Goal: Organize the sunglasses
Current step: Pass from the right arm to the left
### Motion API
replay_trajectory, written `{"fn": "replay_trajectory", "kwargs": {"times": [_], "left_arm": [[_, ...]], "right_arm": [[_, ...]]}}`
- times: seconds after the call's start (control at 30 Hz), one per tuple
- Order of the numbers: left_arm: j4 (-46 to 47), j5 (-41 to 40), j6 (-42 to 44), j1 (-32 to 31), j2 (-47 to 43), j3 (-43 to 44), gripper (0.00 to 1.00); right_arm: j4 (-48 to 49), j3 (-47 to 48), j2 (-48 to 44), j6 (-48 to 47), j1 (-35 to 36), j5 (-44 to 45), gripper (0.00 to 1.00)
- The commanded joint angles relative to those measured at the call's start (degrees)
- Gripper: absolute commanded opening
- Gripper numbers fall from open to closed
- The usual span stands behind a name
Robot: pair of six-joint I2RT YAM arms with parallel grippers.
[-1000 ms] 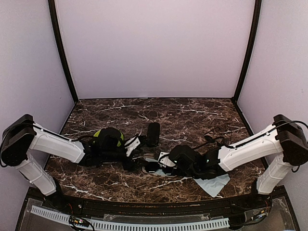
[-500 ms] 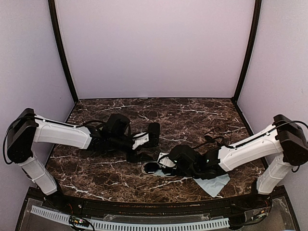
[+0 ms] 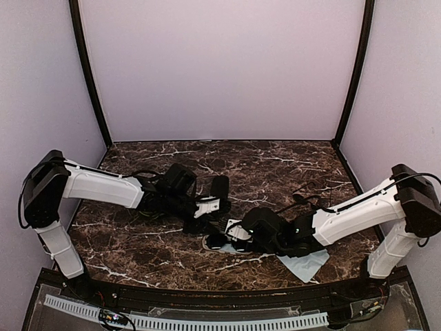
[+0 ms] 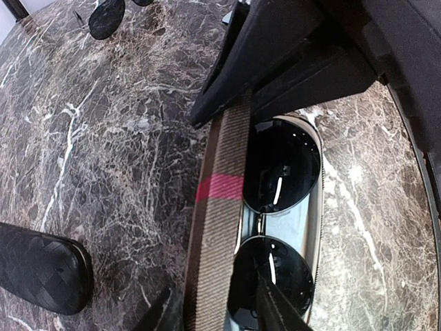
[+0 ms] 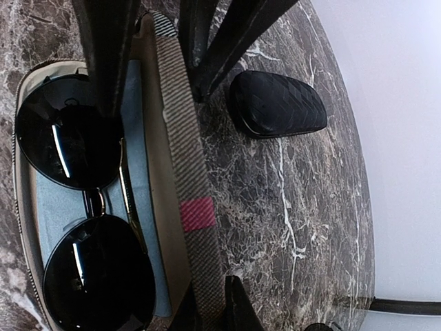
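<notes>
Brown marble tabletop [image 3: 275, 165], white veins all over, and we start on the left. The left gripper [image 4: 217, 316] hangs over one end of an open striped case [image 5: 17, 207], and its fingers [image 4: 272, 303] stand spread to either side of the raised striped lid [image 4: 219, 207]. A sliver of lens shows between the lid and one finger, so that's no clamp. Just beyond that gripper's tip lies a closed black woven case [image 3: 219, 191], flat on the marble and apart from the rest. Directly under the tool, in the case's tray, are the sunglasses [image 5: 69, 134]. They have two dark lenses and a thin frame, and they lie lens-up on a blue cloth lining [image 5: 48, 207], right beside the upright lid. Next along, the right gripper [image 5: 207, 314] sits at the opposite end of the case, jaws pressed together and pinching the lid's end. The left wrist view also catches a round dark lens of a second pair [image 4: 107, 17] on the marble, well past the case. Farthest right, behind the right gripper's wrist, a loose light blue cloth [image 3: 306, 265] lies flat near the table's front edge.
</notes>
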Motion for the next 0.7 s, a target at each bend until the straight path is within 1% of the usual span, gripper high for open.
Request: {"fn": "replay_trajectory", "kwargs": {"times": [0.0,0.17,0.3,0.53,0.67], "left_arm": [[1.4,-1.4,0.7,0.3,-2.7,-1.7,0.36],[3.0,-2.8,0.3,0.3,-3.8,-3.2,0.27],[4.6,-4.4,-0.9,0.1,-4.6,-4.5,0.23],[10.8,-10.1,-1.8,-1.7,-7.7,-9.5,0.22],[12.5,-11.8,-2.0,-2.7,-8.2,-10.8,0.18]], "right_arm": [[2.9,0.1,-0.7,0.4,0.5,0.1,0.0],[3.1,0.2,-0.7,0.4,0.6,0.2,0.0],[3.0,0.3,-0.8,0.5,0.5,0.3,0.0],[3.2,0.5,-0.8,1.2,0.5,0.5,0.0],[3.2,0.7,-0.7,1.3,0.5,0.4,0.0]]}}
